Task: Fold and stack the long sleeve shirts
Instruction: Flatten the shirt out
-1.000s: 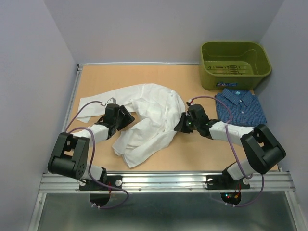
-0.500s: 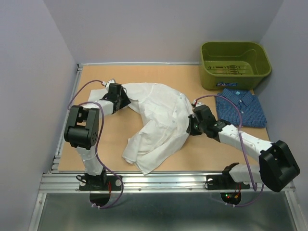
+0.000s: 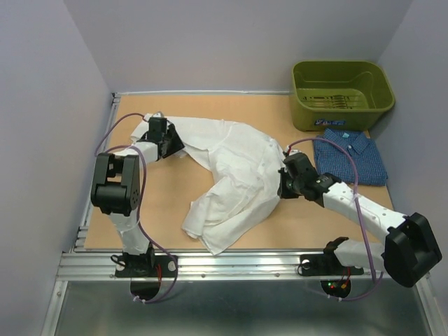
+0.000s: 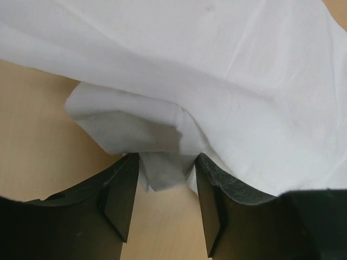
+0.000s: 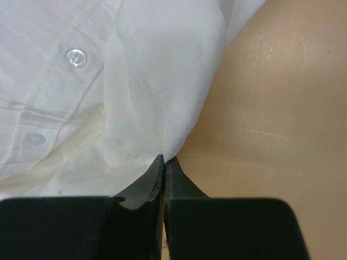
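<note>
White shirt [image 3: 238, 164], rumpled and sprawling, near neatly folded blue shirt [image 3: 350, 157]

The white shirt [image 3: 238, 168] is thin matt woven cloth, softly creased, with glossy clear plastic buttons [image 5: 75, 56]; the table [image 3: 168, 182] is smooth matt wood, faintly scratched; the olive bin [image 3: 336, 120] is plastic with a slight sheen; the blue shirt [image 3: 350, 155] seems matt cloth too
</note>
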Tool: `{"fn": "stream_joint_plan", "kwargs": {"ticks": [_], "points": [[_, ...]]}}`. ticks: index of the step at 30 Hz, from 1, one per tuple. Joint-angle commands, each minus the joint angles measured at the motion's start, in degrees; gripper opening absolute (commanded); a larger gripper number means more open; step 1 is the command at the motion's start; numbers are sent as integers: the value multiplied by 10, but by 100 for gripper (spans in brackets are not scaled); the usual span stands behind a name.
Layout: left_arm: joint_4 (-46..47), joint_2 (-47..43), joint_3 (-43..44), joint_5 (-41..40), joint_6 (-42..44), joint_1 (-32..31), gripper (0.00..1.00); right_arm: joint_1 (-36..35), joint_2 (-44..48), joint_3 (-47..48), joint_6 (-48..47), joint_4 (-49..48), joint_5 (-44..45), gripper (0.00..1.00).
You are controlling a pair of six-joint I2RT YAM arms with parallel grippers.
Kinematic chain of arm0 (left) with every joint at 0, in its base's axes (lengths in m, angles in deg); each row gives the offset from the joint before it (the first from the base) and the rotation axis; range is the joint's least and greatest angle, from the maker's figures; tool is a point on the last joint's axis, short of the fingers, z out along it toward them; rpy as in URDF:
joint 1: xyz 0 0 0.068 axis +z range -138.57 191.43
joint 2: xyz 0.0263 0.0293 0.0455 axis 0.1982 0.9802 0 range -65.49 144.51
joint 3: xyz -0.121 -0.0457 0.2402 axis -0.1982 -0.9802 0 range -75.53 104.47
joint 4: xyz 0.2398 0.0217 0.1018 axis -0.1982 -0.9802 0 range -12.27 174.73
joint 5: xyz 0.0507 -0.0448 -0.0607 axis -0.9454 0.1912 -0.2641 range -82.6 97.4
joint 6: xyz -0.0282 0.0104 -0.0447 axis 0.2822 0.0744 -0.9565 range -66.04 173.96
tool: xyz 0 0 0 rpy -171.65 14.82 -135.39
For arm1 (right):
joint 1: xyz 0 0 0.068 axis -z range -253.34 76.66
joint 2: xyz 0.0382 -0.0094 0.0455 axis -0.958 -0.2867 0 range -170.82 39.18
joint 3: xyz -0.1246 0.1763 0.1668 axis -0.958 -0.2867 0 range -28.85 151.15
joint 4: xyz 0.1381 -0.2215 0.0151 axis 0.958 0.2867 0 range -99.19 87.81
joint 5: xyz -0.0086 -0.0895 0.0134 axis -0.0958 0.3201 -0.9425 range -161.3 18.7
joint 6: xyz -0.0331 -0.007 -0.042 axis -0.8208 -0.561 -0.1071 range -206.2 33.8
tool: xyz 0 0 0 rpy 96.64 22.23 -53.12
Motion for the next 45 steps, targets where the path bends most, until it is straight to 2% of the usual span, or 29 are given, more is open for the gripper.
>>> {"fn": "stream_joint_plan", "kwargs": {"ticks": [1,6,7,14,21,28,33,35,39,42,45], "points": [[-3,-136,-54,63,-17,-9,60,-4,-8,63,-1,19,13,1],[-30,-262,-119,80,-1,-79,66,-4,-36,93,-9,16,18,1],[-50,-289,-138,82,-1,-110,68,-3,-44,95,-9,15,18,1],[-56,-375,-265,137,-54,-207,72,-3,-52,86,4,0,11,0],[-97,-458,-295,72,-50,-254,72,-4,-21,93,14,-1,27,1],[-111,-445,-267,57,-35,-254,72,-4,19,170,-28,-3,32,1],[-140,-484,-224,-14,-33,-253,72,-4,14,270,-73,-1,-29,0],[-168,-506,-193,-54,-21,-249,72,-4,-5,337,-83,1,-51,0],[-226,-542,-136,-107,1,-240,72,-5,-91,444,-71,0,-177,1],[-263,-581,-106,-157,16,-238,72,-22,-145,511,-45,-14,-223,1],[-278,-617,-98,-155,26,-238,72,-62,-223,558,-28,-22,-222,1]]}}
